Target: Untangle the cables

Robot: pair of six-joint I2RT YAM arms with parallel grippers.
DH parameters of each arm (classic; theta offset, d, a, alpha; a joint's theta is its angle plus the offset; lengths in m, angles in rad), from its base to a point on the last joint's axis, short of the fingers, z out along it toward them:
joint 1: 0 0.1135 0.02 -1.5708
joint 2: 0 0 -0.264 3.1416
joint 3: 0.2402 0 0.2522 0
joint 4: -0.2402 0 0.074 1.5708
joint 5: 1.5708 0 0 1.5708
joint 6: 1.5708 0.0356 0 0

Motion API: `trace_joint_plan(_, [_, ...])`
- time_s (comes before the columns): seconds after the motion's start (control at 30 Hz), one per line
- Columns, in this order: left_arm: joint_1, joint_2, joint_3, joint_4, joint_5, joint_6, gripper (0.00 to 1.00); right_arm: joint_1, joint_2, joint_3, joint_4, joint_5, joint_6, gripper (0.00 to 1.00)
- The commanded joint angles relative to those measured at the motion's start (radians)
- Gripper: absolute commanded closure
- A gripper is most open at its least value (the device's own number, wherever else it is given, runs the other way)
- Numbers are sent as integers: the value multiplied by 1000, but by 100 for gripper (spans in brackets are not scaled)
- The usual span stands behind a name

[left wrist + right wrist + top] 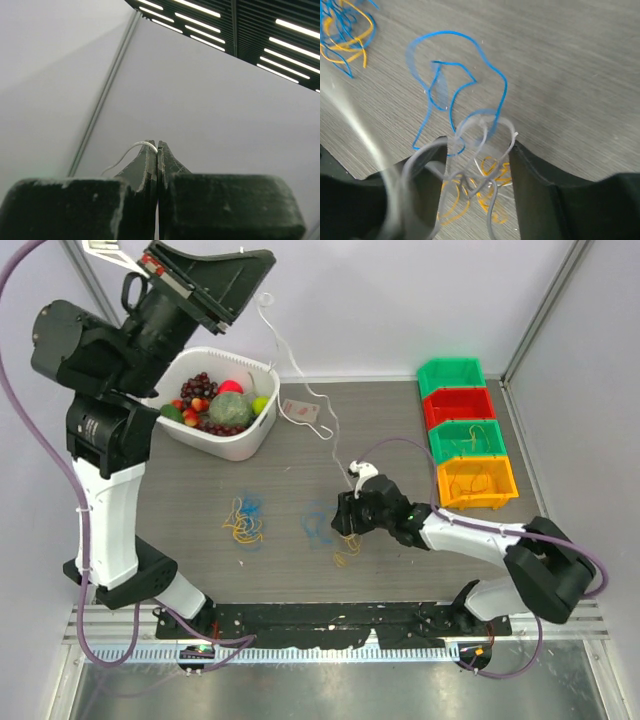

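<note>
- Thin white curly cord [131,147] slants down from upper left.
- Thin blue cord [451,33] lies looped beside thin yellow cord [487,196].
- Blue-and-yellow tangle [243,522] lies apart, leftward.

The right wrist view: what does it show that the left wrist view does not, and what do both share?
Only the right wrist view shows the table, a blue cable looping on it, yellow cable between the jaws of the open right gripper, and a blue-and-yellow tangle at top left. Only the left wrist view shows wall and ceiling lights, with the left gripper shut on a white cable. Both show a thin white cable at the gripper.
</note>
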Motion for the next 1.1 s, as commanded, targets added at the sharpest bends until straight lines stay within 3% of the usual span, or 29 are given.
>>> trace_joint_plan(0.0, [46,-43,22,18,-13,45,100,-26,-163,38,44,106,-17,36])
trace_joint_plan(0.13, [57,-49,-33,24,20,8,100,-41,-250,120,-109,108,-54,22])
trace_joint_plan(0.23, [57,-55,-89,24,38,-10,100,-67,-298,218,-239,88,-69,20])
trace_joint_plan(0.33, [60,-40,-110,-22,56,-33,100,-138,-335,304,-309,-65,-81,20])
trace_joint_plan(0.43, [63,-14,-119,-103,90,-70,100,-158,-327,494,-373,-132,-101,20])
trace_joint_plan(0.6, [75,3,-217,-155,211,-128,100,-165,-150,920,-467,-311,-121,20])
trace_joint_plan(0.67, [80,0,-256,-151,256,-147,100,-181,-97,1007,-438,-438,-105,20])
trace_joint_plan(0.93, [80,-72,-466,-28,218,-213,100,-181,-88,1003,-328,-423,-37,20])
trace_joint_plan(1.07, [86,-48,-477,6,279,-246,100,-169,-103,935,-272,-371,-47,20])
